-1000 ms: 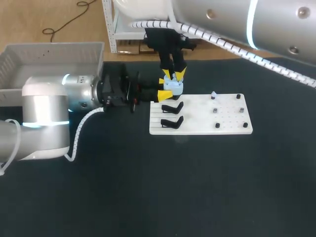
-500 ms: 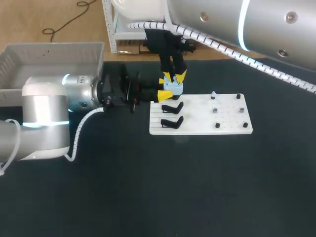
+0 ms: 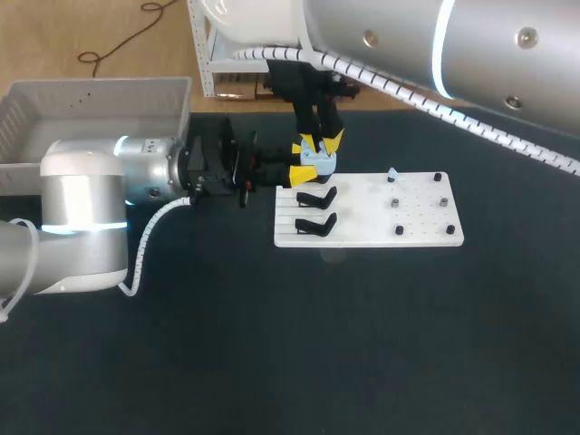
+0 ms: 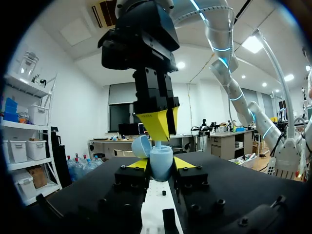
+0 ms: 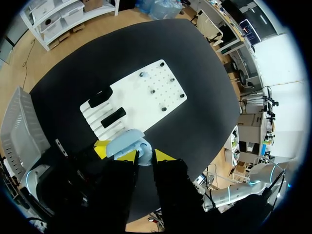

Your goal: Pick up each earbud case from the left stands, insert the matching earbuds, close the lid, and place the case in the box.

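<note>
Nearest me on the tabletop [image 3: 272, 344] lies the white board [image 3: 362, 234], with two black stands [image 3: 315, 224] on its left part. At the board's far left corner my left pincer [image 4: 161, 164] is clenched on the pale blue case [image 4: 161, 170], whose lid [image 4: 141, 145] is tipped open. Straight above it, my right pincer [image 3: 318, 143] pinches a small white earbud [image 4: 158, 143] at the case's mouth. Over the last second neither pincer nor the case has shifted; only my right arm's upper link slid across. I judge the seating is unfinished, with lid and box [image 3: 91, 100] to follow. No writing is legible.
</note>
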`<state>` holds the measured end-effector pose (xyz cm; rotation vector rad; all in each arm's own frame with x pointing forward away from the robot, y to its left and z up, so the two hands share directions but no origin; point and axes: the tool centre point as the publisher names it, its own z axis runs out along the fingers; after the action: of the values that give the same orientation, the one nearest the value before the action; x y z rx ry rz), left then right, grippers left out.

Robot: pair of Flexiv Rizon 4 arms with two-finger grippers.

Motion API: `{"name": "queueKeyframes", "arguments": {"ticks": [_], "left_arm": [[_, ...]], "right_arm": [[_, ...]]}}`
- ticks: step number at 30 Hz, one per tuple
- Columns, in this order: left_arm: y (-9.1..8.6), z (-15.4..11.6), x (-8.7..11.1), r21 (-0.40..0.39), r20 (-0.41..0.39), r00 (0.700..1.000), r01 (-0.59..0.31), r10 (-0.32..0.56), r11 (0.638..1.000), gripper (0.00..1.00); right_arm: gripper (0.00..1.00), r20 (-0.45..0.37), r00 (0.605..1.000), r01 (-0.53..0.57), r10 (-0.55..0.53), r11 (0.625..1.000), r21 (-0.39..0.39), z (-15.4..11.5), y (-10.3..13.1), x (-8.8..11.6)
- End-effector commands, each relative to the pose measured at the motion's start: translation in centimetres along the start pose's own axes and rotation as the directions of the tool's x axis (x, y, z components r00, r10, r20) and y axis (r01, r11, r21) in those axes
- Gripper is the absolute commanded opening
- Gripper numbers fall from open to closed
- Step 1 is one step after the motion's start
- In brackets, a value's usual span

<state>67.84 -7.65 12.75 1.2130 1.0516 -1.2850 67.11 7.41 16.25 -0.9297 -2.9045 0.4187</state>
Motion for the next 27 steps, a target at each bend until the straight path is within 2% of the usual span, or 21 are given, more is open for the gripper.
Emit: {"name": "queueKeyframes", "arguments": {"ticks": [1,5,6,7,8,9,10,14,20,23,27], "left_arm": [[0.1,0.0,0.1,0.002,0.001,1.000,0.000,0.000,1.000,0.00],[0.1,0.0,0.1,0.002,0.001,1.000,0.000,0.000,1.000,0.00],[0.1,0.0,0.1,0.002,0.001,1.000,0.000,0.000,1.000,0.00],[0.1,0.0,0.1,0.002,0.001,1.000,0.000,0.000,1.000,0.00],[0.1,0.0,0.1,0.002,0.001,1.000,0.000,0.000,1.000,0.00],[0.1,0.0,0.1,0.002,0.001,1.000,0.000,0.000,1.000,0.00],[0.1,0.0,0.1,0.002,0.001,1.000,0.000,0.000,1.000,0.00],[0.1,0.0,0.1,0.002,0.001,1.000,0.000,0.000,1.000,0.00],[0.1,0.0,0.1,0.002,0.001,1.000,0.000,0.000,1.000,0.00],[0.1,0.0,0.1,0.002,0.001,1.000,0.000,0.000,1.000,0.00],[0.1,0.0,0.1,0.002,0.001,1.000,0.000,0.000,1.000,0.00]], "right_arm": [[0.00,0.007,1.000,-0.003,0.003,1.000,0.005,0.2,0.0,0.1],[0.00,0.007,1.000,-0.006,0.006,1.000,0.009,0.4,0.1,0.0],[0.04,0.005,1.000,-0.009,0.009,1.000,0.009,0.4,0.1,0.0],[0.29,0.003,1.000,-0.010,0.010,1.000,0.008,0.4,0.1,0.0],[0.48,0.002,1.000,-0.011,0.011,1.000,0.007,0.3,0.1,0.0],[0.84,0.002,1.000,-0.012,0.012,1.000,0.003,0.3,0.1,0.0],[1.00,0.002,1.000,-0.012,0.012,1.000,-0.001,0.2,0.0,0.0],[1.00,0.015,1.000,-0.009,0.009,0.999,-0.036,-0.7,-0.7,0.5],[1.00,0.022,0.999,0.047,-0.043,0.981,-0.188,-2.3,-3.8,1.5],[1.00,-0.009,0.988,0.139,-0.151,0.928,-0.345,-2.7,-5.6,1.0],[1.00,0.023,0.962,0.246,-0.271,0.833,-0.496,-3.0,-7.7,0.1]]}}
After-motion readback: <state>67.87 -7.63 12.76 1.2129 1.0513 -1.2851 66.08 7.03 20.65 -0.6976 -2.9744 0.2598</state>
